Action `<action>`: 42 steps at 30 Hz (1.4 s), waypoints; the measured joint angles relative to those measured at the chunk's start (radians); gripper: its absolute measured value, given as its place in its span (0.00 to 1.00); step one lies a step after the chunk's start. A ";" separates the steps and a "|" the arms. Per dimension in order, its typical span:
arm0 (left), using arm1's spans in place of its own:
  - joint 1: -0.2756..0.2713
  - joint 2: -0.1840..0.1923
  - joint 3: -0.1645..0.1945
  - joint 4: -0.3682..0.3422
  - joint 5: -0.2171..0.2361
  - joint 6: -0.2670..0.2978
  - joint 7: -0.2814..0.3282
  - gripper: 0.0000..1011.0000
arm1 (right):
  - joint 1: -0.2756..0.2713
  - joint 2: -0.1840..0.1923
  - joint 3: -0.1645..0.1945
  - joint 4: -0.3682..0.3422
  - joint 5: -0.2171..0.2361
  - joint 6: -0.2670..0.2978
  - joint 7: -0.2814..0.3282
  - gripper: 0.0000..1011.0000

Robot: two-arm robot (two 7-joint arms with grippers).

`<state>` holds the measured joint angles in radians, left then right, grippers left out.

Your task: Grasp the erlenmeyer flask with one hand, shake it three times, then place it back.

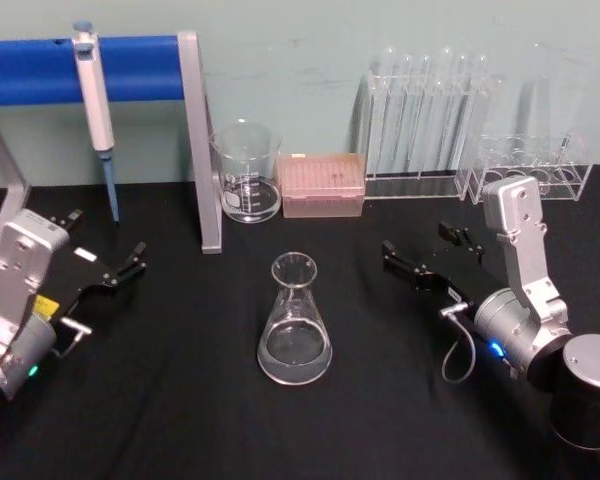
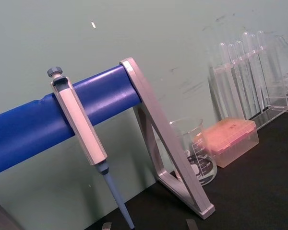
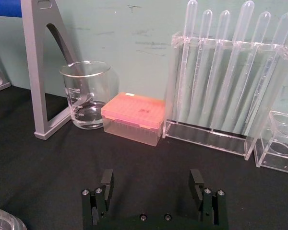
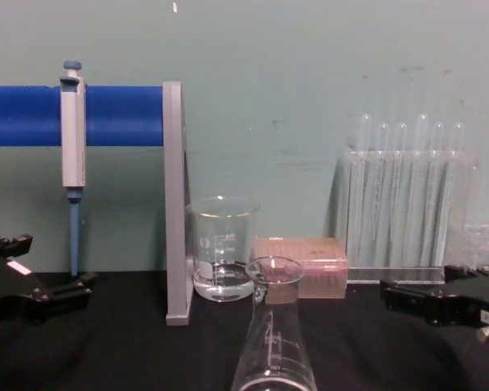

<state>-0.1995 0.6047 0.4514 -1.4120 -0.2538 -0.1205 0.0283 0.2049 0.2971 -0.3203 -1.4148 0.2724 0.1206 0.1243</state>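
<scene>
The erlenmeyer flask stands upright in the middle of the black table, clear glass with a little liquid in its wide base. Its neck and rim rise at the bottom of the chest view, and a sliver of it sits in a corner of the right wrist view. To its right, about a hand's width off, my right gripper hovers above the table with its jaws open and nothing between them. My left gripper is parked at the left, also open and holding nothing.
Behind the flask stand a glass beaker and a pink tip box. A rack of tall test tubes and a lower clear rack line the back right. A pipette hangs on the blue-barred stand at the back left.
</scene>
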 joint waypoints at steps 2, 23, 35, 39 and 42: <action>0.000 0.000 0.000 0.000 0.000 0.000 0.000 0.99 | 0.000 0.000 0.000 0.000 0.000 0.000 0.000 0.99; 0.000 0.000 0.000 0.000 0.000 0.000 0.000 0.99 | 0.000 0.000 0.000 0.000 0.000 0.000 0.000 0.99; 0.000 0.000 0.000 0.000 0.000 0.000 0.000 0.99 | 0.000 0.000 0.000 0.000 0.000 0.000 0.000 0.99; 0.000 0.000 0.000 0.000 0.000 0.000 0.000 0.99 | 0.000 0.000 0.000 0.000 0.000 0.000 0.000 0.99; 0.000 0.000 0.000 0.000 0.000 0.000 0.000 0.99 | 0.000 0.000 0.000 0.000 0.000 0.000 0.000 0.99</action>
<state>-0.1996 0.6047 0.4514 -1.4120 -0.2539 -0.1205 0.0283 0.2049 0.2971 -0.3203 -1.4149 0.2724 0.1206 0.1243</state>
